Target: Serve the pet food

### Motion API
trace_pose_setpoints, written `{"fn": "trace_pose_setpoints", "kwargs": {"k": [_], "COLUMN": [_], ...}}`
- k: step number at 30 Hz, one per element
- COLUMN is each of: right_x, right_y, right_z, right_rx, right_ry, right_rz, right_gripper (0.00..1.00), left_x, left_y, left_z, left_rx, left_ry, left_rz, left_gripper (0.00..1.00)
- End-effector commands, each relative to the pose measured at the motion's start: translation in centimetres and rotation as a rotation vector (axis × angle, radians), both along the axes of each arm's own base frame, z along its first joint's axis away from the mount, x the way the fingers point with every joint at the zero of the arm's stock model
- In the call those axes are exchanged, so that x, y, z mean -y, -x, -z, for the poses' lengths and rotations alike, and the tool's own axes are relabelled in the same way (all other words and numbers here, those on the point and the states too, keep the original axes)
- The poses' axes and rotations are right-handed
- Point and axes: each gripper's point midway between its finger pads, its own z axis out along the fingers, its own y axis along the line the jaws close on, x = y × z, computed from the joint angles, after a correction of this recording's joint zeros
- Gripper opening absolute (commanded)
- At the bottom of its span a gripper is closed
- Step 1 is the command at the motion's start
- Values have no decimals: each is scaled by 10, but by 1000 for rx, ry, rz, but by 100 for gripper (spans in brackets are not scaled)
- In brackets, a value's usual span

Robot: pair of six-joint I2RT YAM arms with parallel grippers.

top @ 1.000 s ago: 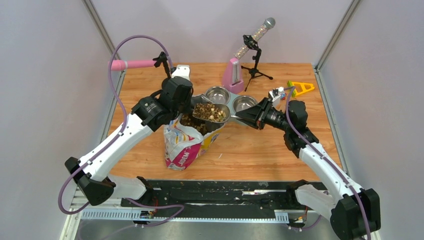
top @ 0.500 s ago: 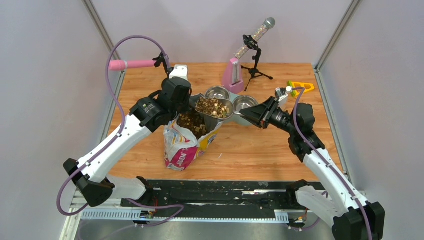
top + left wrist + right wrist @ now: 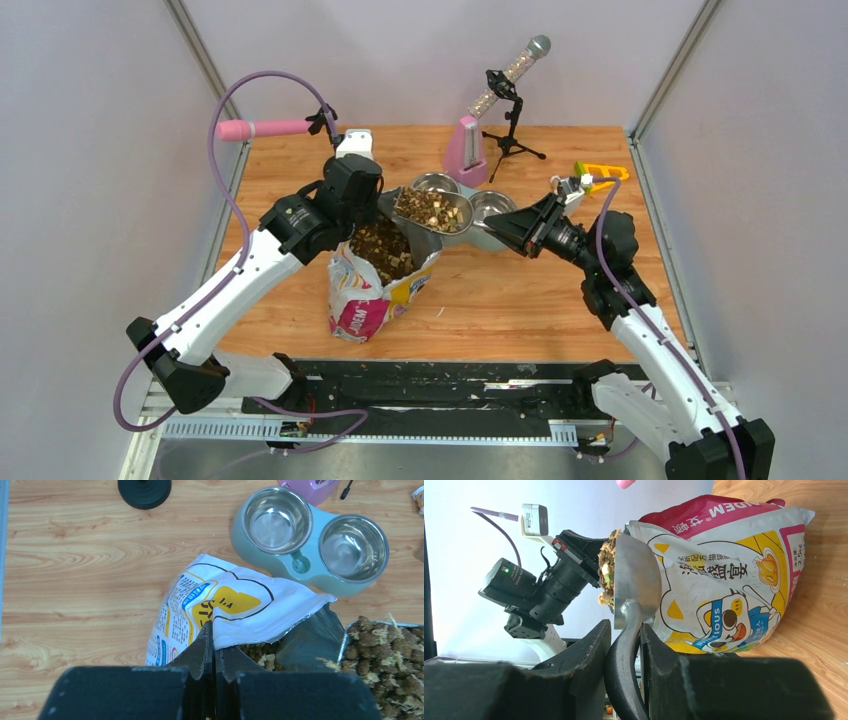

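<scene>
Your left gripper (image 3: 212, 630) has its jaws pressed together on the rim of the one printed cat-food bag (image 3: 220, 605), pinching the foil edge beside its open mouth. Your right gripper (image 3: 624, 629) is clamped on the handle of the single metal scoop (image 3: 639, 580), which hangs just above and behind the bag's mouth, heaped with pet food (image 3: 432, 210). More pet food lies inside the bag. Just behind the bag sits one teal feeder (image 3: 300, 569) with two steel bowls (image 3: 274, 520), and the scoop overlaps its far-left bowl in the top view.
</scene>
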Motion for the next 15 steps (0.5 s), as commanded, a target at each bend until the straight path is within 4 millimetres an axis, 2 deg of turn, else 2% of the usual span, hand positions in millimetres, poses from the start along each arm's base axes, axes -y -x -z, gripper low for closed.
{"fn": "trace_pose_setpoints", "kwargs": {"k": [1, 12, 15], "right_x": [8, 11, 12], "right_y": [4, 4, 2], "right_z": [-41, -56, -60], "right_rx": [112, 147, 163], "right_ry": [-70, -75, -68], "right_rz": [41, 53, 57], "right_gripper": [0, 0, 0], "left_x": [-11, -21, -18], "left_y": [-6, -15, -20], "left_z": [-103, -99, -96], "left_rx": [296, 303, 298], "left_ry": [276, 219, 196], "left_rz": [-101, -179, -182], "left_gripper": [0, 0, 0]}}
